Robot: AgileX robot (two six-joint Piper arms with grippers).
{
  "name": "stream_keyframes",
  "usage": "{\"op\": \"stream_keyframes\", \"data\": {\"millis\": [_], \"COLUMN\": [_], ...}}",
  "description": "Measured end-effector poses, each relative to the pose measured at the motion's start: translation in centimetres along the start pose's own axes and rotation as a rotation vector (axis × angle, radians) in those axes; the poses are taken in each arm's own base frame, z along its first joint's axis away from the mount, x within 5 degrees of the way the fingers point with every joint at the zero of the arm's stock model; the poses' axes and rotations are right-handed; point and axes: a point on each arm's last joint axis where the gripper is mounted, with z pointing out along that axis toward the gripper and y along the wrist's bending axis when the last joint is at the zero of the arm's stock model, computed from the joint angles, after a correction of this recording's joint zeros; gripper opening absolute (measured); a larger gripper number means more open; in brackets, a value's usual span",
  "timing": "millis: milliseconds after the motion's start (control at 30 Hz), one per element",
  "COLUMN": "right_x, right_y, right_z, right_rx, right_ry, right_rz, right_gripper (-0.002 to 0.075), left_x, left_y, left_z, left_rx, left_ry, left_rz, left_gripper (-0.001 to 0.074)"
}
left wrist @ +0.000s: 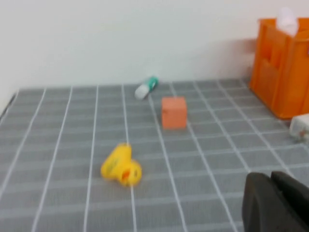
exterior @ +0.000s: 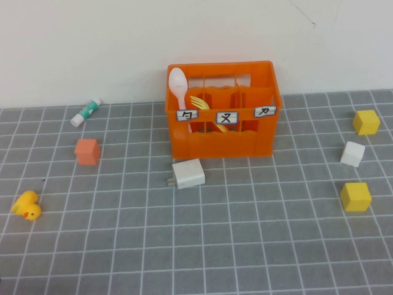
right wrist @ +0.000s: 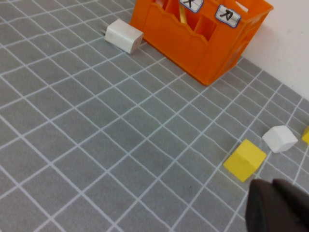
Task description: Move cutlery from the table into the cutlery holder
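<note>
Orange crate [exterior: 222, 126] sits at 12 o'clock on the grey worktop [exterior: 202, 246], near the wall. A white spoon [exterior: 178, 86] stands in its 9 o'clock slot, bowl up. A yellow fork [exterior: 206, 109] leans in the middle slot. Both are inside the crate.

A white plug [exterior: 188, 174] lies just in front of the crate. At 9 o'clock are a coral block [exterior: 87, 151], a small tube [exterior: 85, 112] and a toy duck [exterior: 26, 206]. At 3 o'clock are two yellow blocks [exterior: 366, 121] [exterior: 355, 196] with a white block [exterior: 352, 153] between them.

The left gripper [left wrist: 277, 200] is high over the worktop near the duck, jaws clenched, holding nothing. The right gripper [right wrist: 280, 205] is near one yellow block, jaws clenched too, holding nothing.
</note>
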Motion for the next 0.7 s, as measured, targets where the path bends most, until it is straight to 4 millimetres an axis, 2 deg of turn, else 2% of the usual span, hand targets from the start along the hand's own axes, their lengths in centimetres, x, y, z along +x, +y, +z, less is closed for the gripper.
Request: {"op": "stream_keyframes", "data": {"millis": [200,700], "right_x": [0.1,0.1], "right_y": [0.0,0.0], "right_z": [0.0,0.0], "right_rx": [-0.001,-0.002], "right_ry": [0.003,0.005], "right_rz": [0.000,0.000], "right_gripper": [0.0000,0.0000], "left_x": [1.8,1.9], "left_y": [0.2,0.2], "left_z": [-0.1,-0.1], "left_rx": [-0.042,-0.040], "left_ry": [0.173,0.185], "left_rz": [-0.118,-0.104], "left_gripper": [0.0000,0.0000]}}
